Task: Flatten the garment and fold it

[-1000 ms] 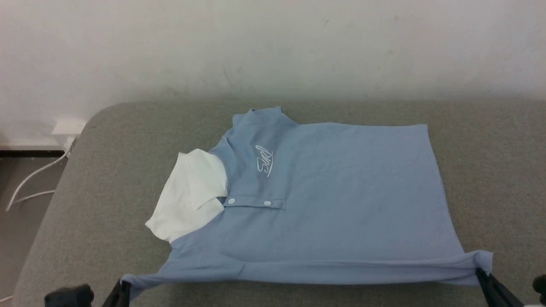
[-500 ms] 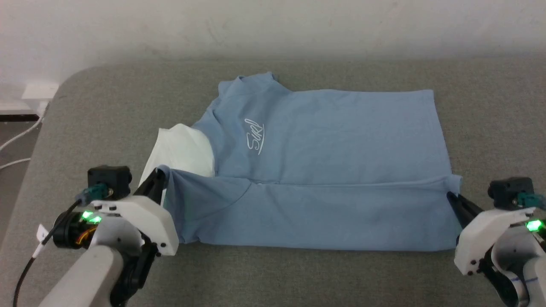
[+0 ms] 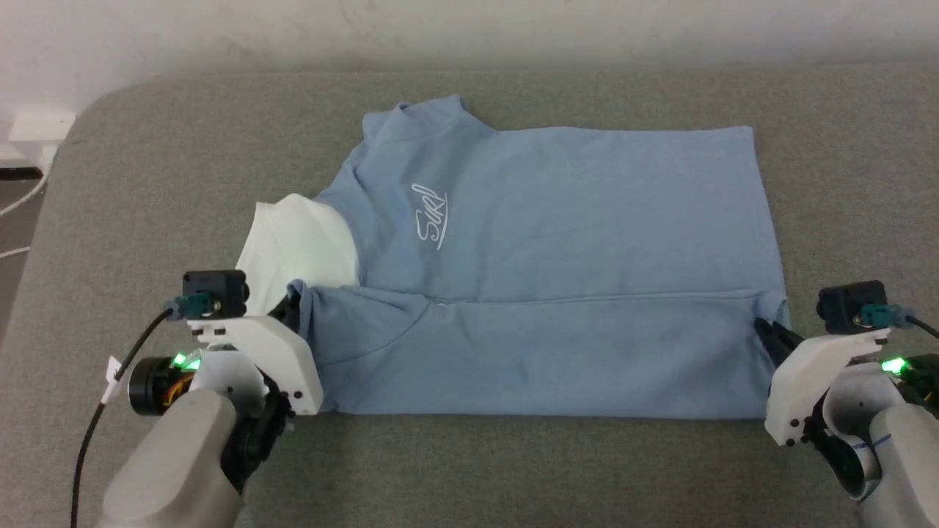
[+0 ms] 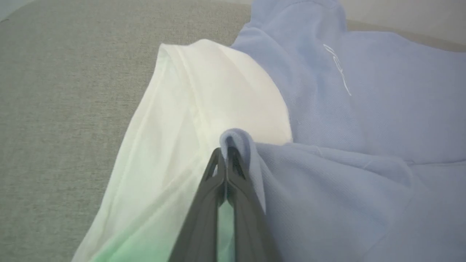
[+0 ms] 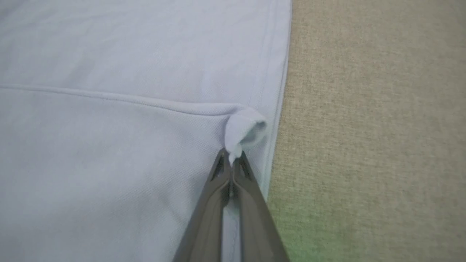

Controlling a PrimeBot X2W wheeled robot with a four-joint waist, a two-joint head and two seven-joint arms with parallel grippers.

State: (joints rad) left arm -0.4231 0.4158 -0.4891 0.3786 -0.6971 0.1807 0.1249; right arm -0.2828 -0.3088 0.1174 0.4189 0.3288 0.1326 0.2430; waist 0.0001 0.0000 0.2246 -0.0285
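Garment (image 3: 557, 220) — light blue, near half doubled over

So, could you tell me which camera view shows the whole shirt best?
The head view: the shirt lies in nearly full outline, its near edge folded over. The left wrist view shows its white part and a corner pinched in shut jaws; the right wrist view, the other pinched corner by the hem.

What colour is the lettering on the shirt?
White lettering on light blue garment; clearest in head view.
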